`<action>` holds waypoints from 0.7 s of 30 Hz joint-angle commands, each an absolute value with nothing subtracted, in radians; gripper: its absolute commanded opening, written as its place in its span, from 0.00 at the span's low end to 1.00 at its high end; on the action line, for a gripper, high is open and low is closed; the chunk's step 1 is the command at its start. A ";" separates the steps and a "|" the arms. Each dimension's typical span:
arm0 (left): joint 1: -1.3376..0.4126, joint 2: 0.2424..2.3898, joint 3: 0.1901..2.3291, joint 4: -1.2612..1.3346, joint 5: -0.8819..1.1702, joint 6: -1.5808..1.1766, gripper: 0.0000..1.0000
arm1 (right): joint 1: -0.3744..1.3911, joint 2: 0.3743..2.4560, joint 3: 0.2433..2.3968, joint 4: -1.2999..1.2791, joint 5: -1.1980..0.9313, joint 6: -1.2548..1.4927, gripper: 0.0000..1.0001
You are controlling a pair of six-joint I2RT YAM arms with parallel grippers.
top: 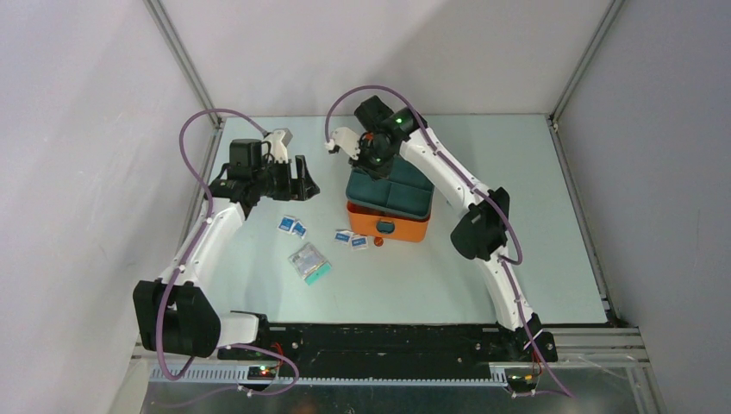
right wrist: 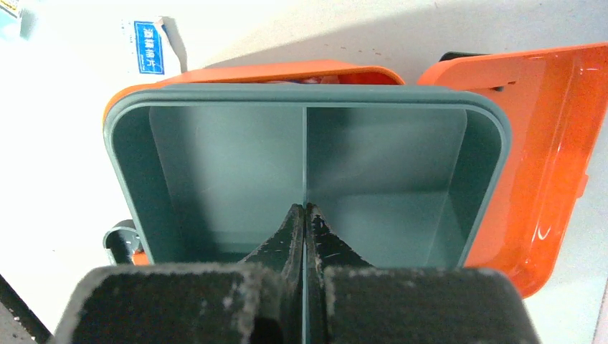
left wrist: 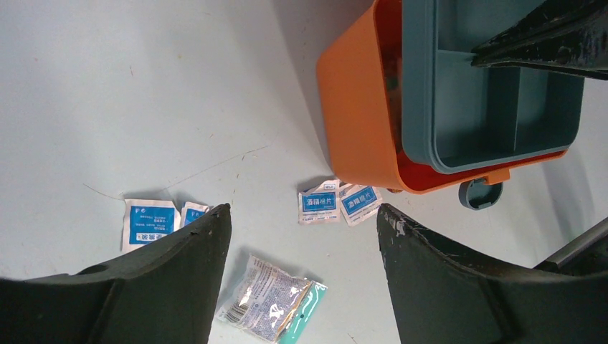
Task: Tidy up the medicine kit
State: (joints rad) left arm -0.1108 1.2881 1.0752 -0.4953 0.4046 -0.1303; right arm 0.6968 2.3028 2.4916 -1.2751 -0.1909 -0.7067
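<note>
Right gripper (right wrist: 306, 215) jaws pinched on the tray (right wrist: 215, 165) divider; I'd seat it level in the medicine kit (top: 388, 226) (left gripper (left wrist: 305, 236) jaws wide, empty).

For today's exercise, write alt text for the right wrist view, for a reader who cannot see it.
The right gripper, fingers pressed together, pinches the centre divider of an empty teal tray sitting in the open orange medicine kit. The kit's orange lid hangs open to the right, and a blue-and-white packet lies on the pale table beyond.
</note>
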 commanded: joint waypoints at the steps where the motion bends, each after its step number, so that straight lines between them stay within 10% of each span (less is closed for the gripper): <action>1: -0.104 1.250 1.068 -0.474 0.428 -0.108 0.80 | 0.697 2.321 2.515 -1.292 -0.193 -0.710 0.00; 21: -0.103 1.255 1.067 -0.467 0.426 -0.109 0.80 | 0.688 2.375 2.503 -1.392 -0.250 -0.699 0.00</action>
